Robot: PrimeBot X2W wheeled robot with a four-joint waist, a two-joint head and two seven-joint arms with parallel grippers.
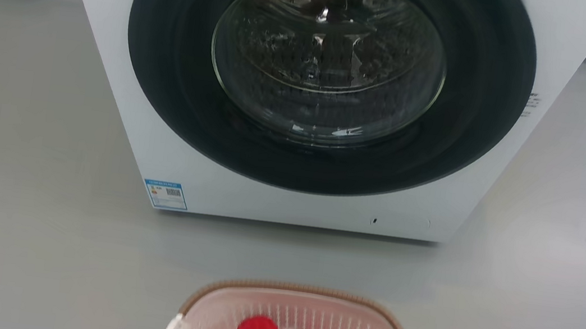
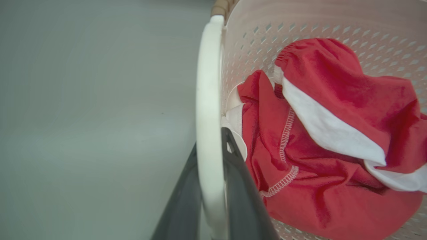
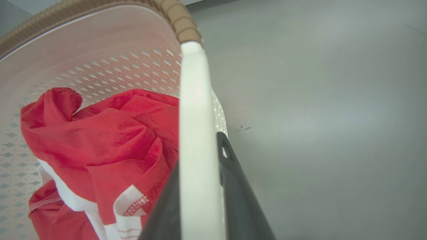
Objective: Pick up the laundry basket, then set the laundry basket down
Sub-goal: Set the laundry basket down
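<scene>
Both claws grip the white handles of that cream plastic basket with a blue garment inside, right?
Not quite: the crumpled garment is red and white, not blue, as both wrist views show. The left claw and right claw do grip the cream perforated plastic basket by its white handles.

My left gripper (image 2: 210, 150) clamps the left handle (image 2: 208, 83); outward of it lies bare grey floor (image 2: 83, 116), free to pass. My right gripper (image 3: 200, 150) clamps the right handle (image 3: 195, 100), with the same free floor outward. Inward of each hand, the laundry basket (image 2: 260, 36) wall and heaped red cloth (image 2: 333, 100) block me. Ahead of both hands, beyond a strip of floor, the washer (image 1: 265, 200) bars the way.
</scene>
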